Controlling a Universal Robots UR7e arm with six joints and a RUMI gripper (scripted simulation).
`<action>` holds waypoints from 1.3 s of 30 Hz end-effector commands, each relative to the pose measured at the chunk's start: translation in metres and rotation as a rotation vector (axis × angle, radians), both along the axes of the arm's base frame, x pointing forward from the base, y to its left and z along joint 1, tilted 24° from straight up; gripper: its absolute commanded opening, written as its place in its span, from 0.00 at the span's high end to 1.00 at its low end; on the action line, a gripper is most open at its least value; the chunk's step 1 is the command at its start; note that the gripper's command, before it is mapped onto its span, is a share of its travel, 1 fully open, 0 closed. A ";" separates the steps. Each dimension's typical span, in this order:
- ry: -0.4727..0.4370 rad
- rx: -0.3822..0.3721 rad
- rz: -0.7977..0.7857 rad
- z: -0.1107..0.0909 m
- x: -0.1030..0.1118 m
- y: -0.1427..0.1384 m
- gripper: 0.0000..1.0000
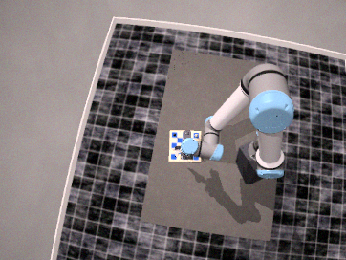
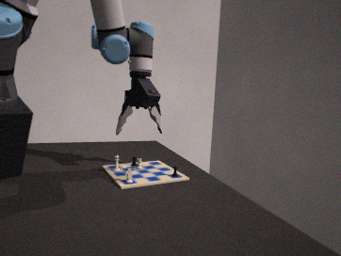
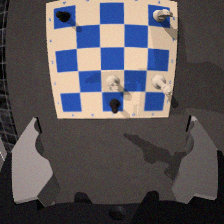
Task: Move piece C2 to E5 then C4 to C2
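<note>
The board [image 1: 170, 154] [image 2: 155, 184] [image 3: 53, 82] lies flat. A white piece [image 2: 129, 176] [image 3: 159, 15] stands upright on blue corner square E5. Another white piece [image 2: 139, 164] [image 3: 113, 81] stands upright on cream square C2, its base seemingly inside the lines. C4 is bare. A black piece [image 2: 134, 161] [image 3: 115, 105] stands on C1, right beside the C2 piece. A tall white piece [image 2: 117, 163] [image 3: 159, 82] is on E2 and a black pawn [image 2: 175, 172] [image 3: 63, 16] on A5. My gripper [image 2: 139, 133] [image 3: 114, 118] is wide open and empty, well above the board.
The arm's wrist [image 1: 190, 145] covers part of the board in the top view. The robot's dark base block [image 1: 249, 164] [image 2: 14, 141] stands off to one side of the board. The arm's shadow falls on the table top.
</note>
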State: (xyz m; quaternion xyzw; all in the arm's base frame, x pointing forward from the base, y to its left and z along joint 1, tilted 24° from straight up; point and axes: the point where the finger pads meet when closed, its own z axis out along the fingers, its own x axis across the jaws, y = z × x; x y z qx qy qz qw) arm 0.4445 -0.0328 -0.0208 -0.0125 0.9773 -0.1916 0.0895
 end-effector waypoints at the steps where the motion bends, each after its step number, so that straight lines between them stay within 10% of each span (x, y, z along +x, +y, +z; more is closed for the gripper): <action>1: -0.001 0.000 0.000 0.000 0.000 0.000 0.00; 39: -0.001 0.000 0.000 0.071 -0.014 0.029 0.00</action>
